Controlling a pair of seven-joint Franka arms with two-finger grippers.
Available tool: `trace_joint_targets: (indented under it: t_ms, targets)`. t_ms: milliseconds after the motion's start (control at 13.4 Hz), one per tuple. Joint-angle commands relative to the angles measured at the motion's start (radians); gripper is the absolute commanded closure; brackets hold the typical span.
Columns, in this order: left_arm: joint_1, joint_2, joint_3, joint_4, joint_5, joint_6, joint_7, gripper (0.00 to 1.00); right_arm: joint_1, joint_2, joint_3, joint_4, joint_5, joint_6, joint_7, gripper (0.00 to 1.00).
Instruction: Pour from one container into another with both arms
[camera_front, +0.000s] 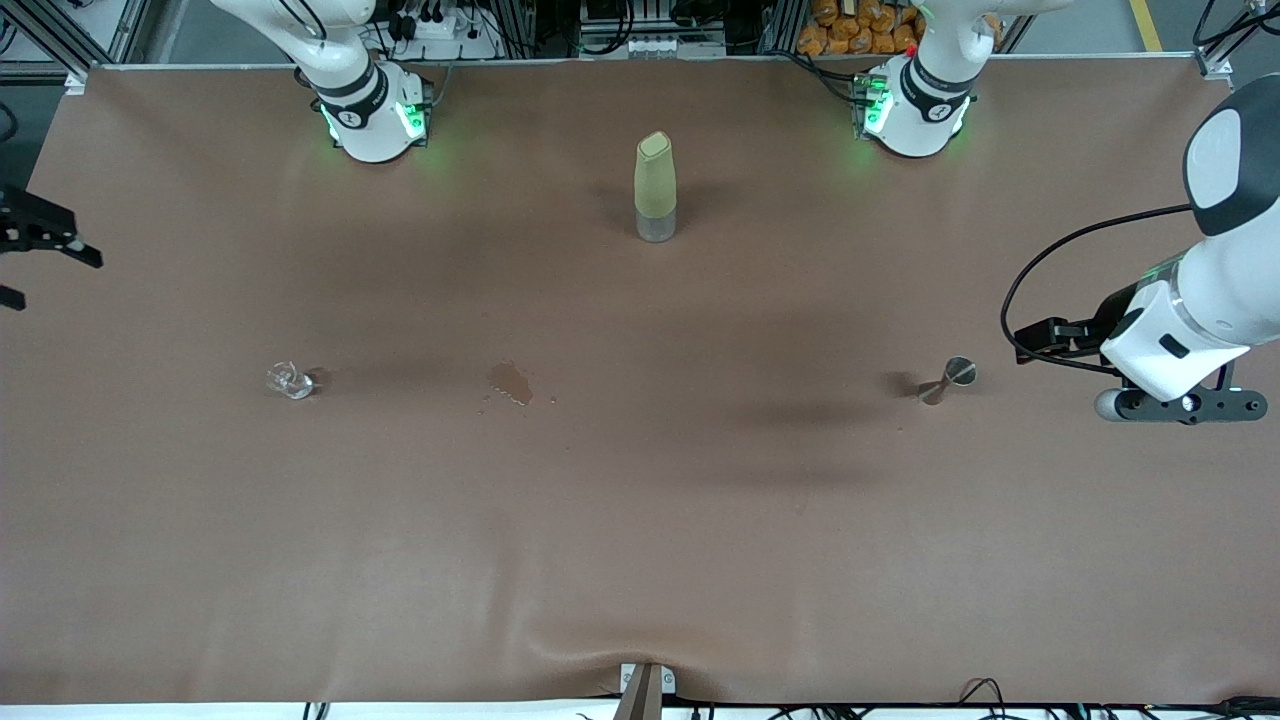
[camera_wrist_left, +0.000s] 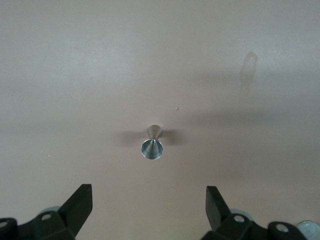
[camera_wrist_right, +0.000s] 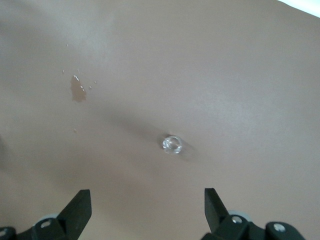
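standing upright near the middle of the brown table (camera_front: 640, 520), toward the robots' bases, is the olive-green bottle (camera_front: 655, 187) with its clear base, and everything else is easiest placed from it. the tiny glass cup (camera_front: 290, 380) sits on the table nearer the front camera than the bottle and well off toward the right arm's end; it looks tipped, though i can't be sure. the silvery jigger (camera_front: 947, 381) is about as much nearer the camera than the bottle as the cup, but well off toward the left arm's end; in the front view it leans, its round rim turned up and outward. between cup and jigger, closer to the cup and nearer the camera than the bottle, a small dark wet stain (camera_front: 511, 383) marks the table, with a few droplets beside it.

the left gripper (camera_wrist_left: 149, 205) hangs over the table at the left arm's end, just outside the jigger, its two black fingers (camera_wrist_left: 80, 205) spread wide and holding nothing; its wrist view looks straight into the jigger's open rim (camera_wrist_left: 151, 149), with the stain faint in the distance. the right gripper (camera_wrist_right: 148, 207) is over the right arm's end of the table, well apart from the bottle, jaws likewise wide apart and empty, with the cup (camera_wrist_right: 172, 144) lying ahead of it and the stain (camera_wrist_right: 78, 90) farther off.
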Motion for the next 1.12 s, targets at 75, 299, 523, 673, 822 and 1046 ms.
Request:
trace_joint_targets:
  t_ms: [75,299,523,673,822,1046]
  targets:
    - [-0.007,-0.008,-0.003,0.0,0.015,-0.013,0.002,0.0,-0.159,-0.003,0.009,-0.107,0.187,0.031,-0.284,0.0]
    - [-0.008,-0.004,-0.009,-0.002,0.015,-0.013,0.002,0.0,-0.227,0.036,0.009,-0.127,0.249,0.05,-0.496,0.0]
    - [-0.008,-0.004,-0.011,-0.002,0.015,-0.013,0.004,0.0,-0.267,0.084,0.009,-0.124,0.267,0.068,-0.66,0.0]
    - [-0.005,-0.004,-0.011,-0.002,0.015,-0.013,0.005,0.0,-0.308,0.121,0.009,-0.127,0.298,0.058,-0.723,0.0]
    - [-0.005,-0.002,-0.011,-0.002,0.015,-0.013,0.007,0.0,-0.342,0.171,0.009,-0.133,0.388,0.022,-0.804,0.0]
    - [-0.005,-0.002,-0.011,-0.003,0.015,-0.013,0.028,0.0,-0.386,0.295,0.009,-0.133,0.497,0.007,-1.031,0.0]
